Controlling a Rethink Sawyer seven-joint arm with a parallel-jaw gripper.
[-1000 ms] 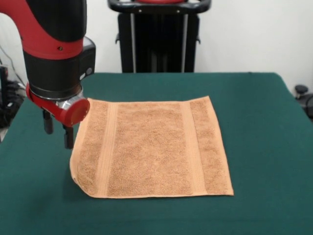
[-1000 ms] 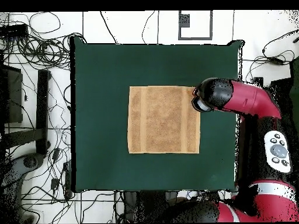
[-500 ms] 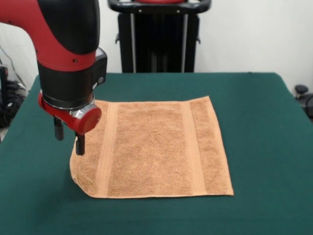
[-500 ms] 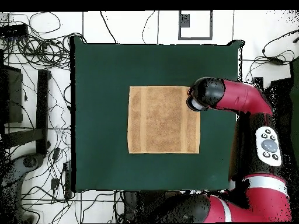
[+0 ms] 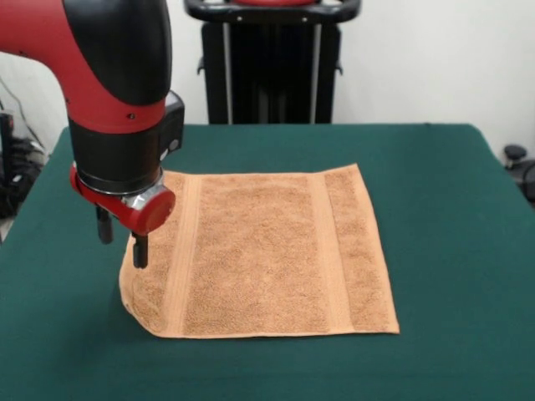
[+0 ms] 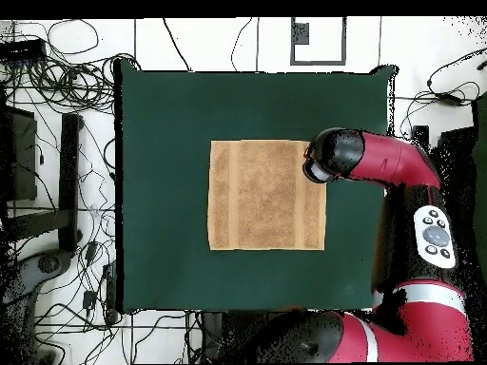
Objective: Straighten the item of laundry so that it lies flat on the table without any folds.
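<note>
- One towel (image 5: pixel 263 251) is seen spread near the middle of the green worktop (image 5: pixel 451 217); two woven bands are counted on it.
- One corner, beneath the arm, is seen slightly lifted.
- One gripper (image 5: pixel 121 244) is held over that towel edge, jaws parted, one finger (image 5: pixel 139 249) either side; nothing is gripped.

Arm (image 5: pixel 117 92) reaches down from above, wrist vertical, red end cap facing camera. Gripper (image 5: pixel 121 240) pointing straight down, two dark fingers (image 5: pixel 140 251) spread apart with nothing between them.
</note>
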